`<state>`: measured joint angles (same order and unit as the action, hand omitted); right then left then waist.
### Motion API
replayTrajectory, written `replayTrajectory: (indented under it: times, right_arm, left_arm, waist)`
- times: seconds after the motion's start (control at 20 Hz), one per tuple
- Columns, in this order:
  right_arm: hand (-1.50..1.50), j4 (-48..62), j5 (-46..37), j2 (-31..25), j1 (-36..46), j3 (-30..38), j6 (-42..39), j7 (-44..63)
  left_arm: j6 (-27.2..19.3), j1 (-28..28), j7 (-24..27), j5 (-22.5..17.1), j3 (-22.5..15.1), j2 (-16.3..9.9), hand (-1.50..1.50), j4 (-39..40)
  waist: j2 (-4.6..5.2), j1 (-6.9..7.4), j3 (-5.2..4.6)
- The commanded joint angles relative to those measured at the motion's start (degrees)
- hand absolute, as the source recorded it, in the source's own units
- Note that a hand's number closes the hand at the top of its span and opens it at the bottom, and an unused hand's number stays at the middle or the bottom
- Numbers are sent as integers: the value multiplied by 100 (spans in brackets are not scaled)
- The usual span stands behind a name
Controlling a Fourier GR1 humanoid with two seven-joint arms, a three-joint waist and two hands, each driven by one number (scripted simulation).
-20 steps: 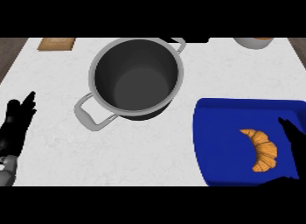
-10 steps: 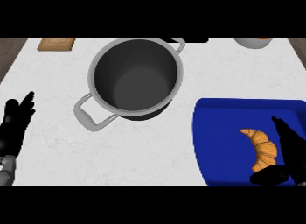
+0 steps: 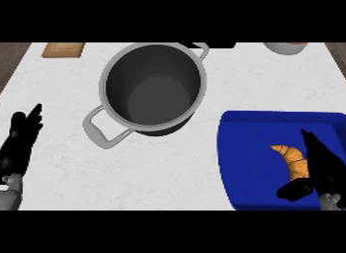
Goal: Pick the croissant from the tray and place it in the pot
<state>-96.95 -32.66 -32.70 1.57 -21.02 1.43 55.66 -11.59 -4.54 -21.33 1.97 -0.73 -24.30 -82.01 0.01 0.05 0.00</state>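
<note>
Now my right hand (image 3: 325, 170), fingers straight, sits beside the croissant (image 3: 293, 160) near the tray's (image 3: 249, 148) right edge; left hand (image 3: 17, 146) rests open.

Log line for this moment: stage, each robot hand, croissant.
stage: approach | right robot hand: open, beside croissant on blue tray | left robot hand: open, resting | pot: holds nothing
</note>
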Motion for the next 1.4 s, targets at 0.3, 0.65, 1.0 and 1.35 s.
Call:
replayTrajectory:
  times: [0.3,0.65,1.0,1.35]
  right_arm:
    - [-150,946,-224,572,79,616,-442,-563]
    - [-150,1169,-565,1147,369,839,-712,-475]
    - [-150,1582,-694,1180,318,1399,-792,-1116]
    - [150,1622,-940,1526,-160,1315,-582,-1647]
  left_arm:
    - [224,318,-219,300,237,232,0,-511]
    - [541,78,-45,314,659,281,0,-169]
    - [719,-148,-301,599,712,433,0,-234]
    - [871,177,-279,618,952,436,0,-663]
  waist:
    - [-3,10,1]
    - [-2,14,0]
    - [-2,-1,0]
    - [-9,7,1]
